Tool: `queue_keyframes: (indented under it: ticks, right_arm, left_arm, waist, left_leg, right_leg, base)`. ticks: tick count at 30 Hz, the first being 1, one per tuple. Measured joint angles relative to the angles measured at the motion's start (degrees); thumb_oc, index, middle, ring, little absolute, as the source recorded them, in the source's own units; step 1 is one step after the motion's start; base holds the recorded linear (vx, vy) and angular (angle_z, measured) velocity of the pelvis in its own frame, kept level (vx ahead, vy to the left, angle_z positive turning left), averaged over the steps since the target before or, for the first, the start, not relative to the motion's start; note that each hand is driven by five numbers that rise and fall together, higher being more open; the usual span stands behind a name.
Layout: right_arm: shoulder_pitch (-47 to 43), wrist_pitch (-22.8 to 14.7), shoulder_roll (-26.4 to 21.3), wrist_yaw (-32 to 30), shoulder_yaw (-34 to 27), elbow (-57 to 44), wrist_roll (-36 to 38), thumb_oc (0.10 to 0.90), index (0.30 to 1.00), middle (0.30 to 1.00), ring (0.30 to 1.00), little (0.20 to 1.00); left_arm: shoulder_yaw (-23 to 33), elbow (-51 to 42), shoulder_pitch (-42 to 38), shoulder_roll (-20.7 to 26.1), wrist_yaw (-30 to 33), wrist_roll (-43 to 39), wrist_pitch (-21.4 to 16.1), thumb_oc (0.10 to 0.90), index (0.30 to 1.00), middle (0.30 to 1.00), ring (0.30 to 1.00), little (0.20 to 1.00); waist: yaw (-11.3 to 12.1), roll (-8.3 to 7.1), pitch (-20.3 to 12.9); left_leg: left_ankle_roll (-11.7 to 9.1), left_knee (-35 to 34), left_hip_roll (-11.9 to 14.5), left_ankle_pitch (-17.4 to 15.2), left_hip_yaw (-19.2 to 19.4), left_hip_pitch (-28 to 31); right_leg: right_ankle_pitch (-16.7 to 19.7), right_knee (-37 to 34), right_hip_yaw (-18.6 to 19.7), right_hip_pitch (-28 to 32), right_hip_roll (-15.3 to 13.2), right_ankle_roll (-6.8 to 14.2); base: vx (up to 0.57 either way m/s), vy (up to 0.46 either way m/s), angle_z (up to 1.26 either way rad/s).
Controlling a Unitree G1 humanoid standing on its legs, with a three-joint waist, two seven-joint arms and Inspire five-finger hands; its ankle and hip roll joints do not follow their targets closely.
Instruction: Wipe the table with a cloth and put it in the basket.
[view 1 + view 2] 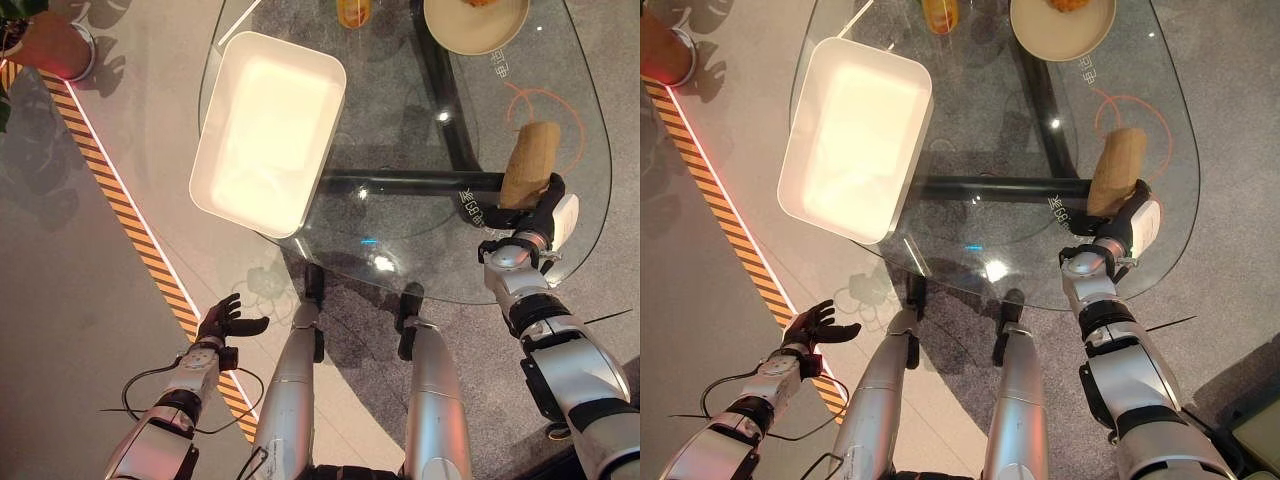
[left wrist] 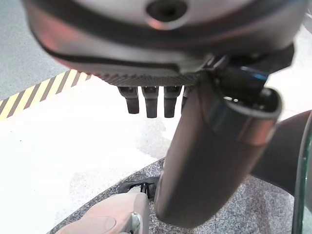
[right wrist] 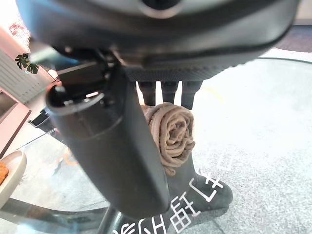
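- We saw the basket (image 1: 268,132) on the table's (image 1: 400,260) left part.
- The cloth (image 1: 530,164) lay right, a plate (image 1: 476,24) behind it.

Showroom-like space: hazard-striped floor line (image 1: 110,180)

One glass table (image 1: 580,150), one white basket (image 1: 268,130), one rolled tan cloth (image 1: 530,163), one round plate (image 1: 476,27) with food, one orange bottle (image 1: 353,12), one potted plant (image 1: 45,40), two dark robot hands, left hand (image 1: 225,322), right hand (image 1: 540,210).
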Motion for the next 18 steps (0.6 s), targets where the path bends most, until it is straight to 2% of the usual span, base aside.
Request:
queue_keyframes:
  ticks: [7, 18]
  right_arm:
    - [-2.4, 1.2, -1.7, -0.1, -0.1, 2.9, 0.0, 0.100, 0.300, 0.300, 0.300, 0.200]
    - [-3.1, 1.3, -1.7, 0.0, -0.1, 5.0, -0.3, 0.100, 0.300, 0.300, 0.300, 0.200]
  left_arm:
    - [0.0, 0.0, 0.0, 0.0, 0.0, 0.0, 0.0, 0.800, 0.900, 0.900, 0.900, 0.900]
    - [-2.0, 0.0, -0.3, 0.0, -0.1, 0.0, 0.1, 0.800, 0.900, 0.900, 0.900, 0.900]
  waist:
    - [0.0, 0.31, 0.0]
    - [0.5, 0.61, 0.0]
  left_leg:
    - [0.0, 0.0, 0.0, 0.0, 0.0, 0.0]
    - [0.0, 0.0, 0.0, 0.0, -0.2, 0.0]
  right_leg:
    - [0.0, 0.0, -0.1, 0.0, 0.0, 0.0]
    - [-0.1, 0.2, -0.2, 0.0, 0.0, 0.0]
  base:
    - [0.00, 0.000, 0.00]
    - [0.00, 0.000, 0.00]
